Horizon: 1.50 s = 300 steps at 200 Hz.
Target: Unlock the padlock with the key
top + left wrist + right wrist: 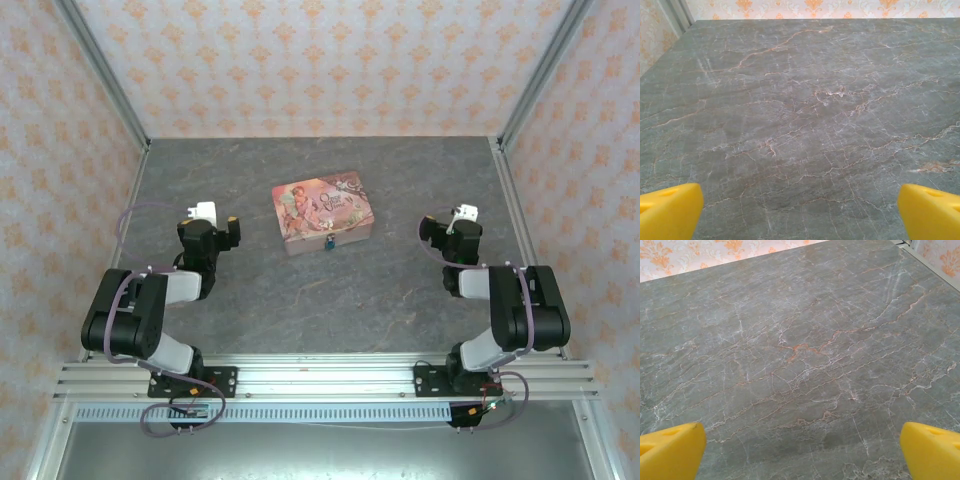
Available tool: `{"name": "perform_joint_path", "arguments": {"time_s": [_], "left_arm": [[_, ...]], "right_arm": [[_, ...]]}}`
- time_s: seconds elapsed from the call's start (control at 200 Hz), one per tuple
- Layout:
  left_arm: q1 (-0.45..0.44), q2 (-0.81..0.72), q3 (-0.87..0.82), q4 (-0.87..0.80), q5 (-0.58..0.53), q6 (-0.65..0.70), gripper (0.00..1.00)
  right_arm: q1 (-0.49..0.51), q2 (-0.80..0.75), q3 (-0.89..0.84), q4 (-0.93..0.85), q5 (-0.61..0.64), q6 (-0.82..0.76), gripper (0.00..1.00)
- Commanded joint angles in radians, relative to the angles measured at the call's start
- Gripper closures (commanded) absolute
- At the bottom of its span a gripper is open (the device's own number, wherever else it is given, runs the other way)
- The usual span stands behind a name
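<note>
Sitting at the near side of the pink tin (322, 213), the padlock (328, 243) is lying well apart from your left gripper (800, 212) and right gripper (802, 452), both gaping wide and grasping nothing, lettering on the tin's lid too small to read.

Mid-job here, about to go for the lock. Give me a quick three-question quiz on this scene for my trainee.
1. True or false: the left end effector and the right end effector are both open and empty.
2. Where is the padlock? A) at the near side of the pink tin; B) clamped in the left end effector; C) behind the pink tin, on its far side.
3. Fill in: the fingertips of both end effectors are coloured ____.
Key: 1 true; 2 A; 3 yellow.
</note>
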<state>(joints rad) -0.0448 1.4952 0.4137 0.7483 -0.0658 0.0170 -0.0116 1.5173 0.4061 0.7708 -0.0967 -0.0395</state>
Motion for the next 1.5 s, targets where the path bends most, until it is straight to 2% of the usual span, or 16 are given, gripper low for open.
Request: {"name": "perform_joint_path", "arguments": {"time_s": [0.0,0.966,1.061,1.126,1.236,1.316,1.381,1.426,1.496], "left_arm": [[0.004,0.002,0.016,-0.01,-0.005,-0.002,0.0],[0.005,0.0,0.014,-0.007,-0.002,-0.002,0.0],[0.005,-0.034,0.038,-0.072,-0.009,-0.007,0.0],[0.003,-0.091,0.051,-0.133,-0.018,-0.008,0.0],[0.0,-0.234,0.086,-0.306,-0.029,-0.042,0.0],[0.0,-0.343,0.118,-0.424,0.016,-0.153,0.0],[0.0,-0.393,0.193,-0.609,0.045,-0.272,0.0],[0.0,-0.407,0.237,-0.697,0.106,-0.325,0.01],[-0.004,-0.424,0.256,-0.744,0.209,-0.423,0.03]], "right_arm": [[0.005,0.004,0.017,-0.003,0.018,-0.01,0.01],[0.004,0.0,0.013,0.002,0.022,-0.007,0.01],[0.003,-0.02,0.018,-0.022,0.064,0.011,0.01],[0.003,-0.069,0.038,-0.102,0.066,0.012,0.01],[0.004,-0.175,0.128,-0.375,0.069,0.033,0.01],[0.004,-0.241,0.16,-0.514,0.051,0.069,0.01],[0.008,-0.3,0.181,-0.624,0.008,0.103,0.01],[0.015,-0.328,0.202,-0.707,-0.019,0.131,0.01],[0.036,-0.393,0.232,-0.844,-0.066,0.191,0.01]]}}
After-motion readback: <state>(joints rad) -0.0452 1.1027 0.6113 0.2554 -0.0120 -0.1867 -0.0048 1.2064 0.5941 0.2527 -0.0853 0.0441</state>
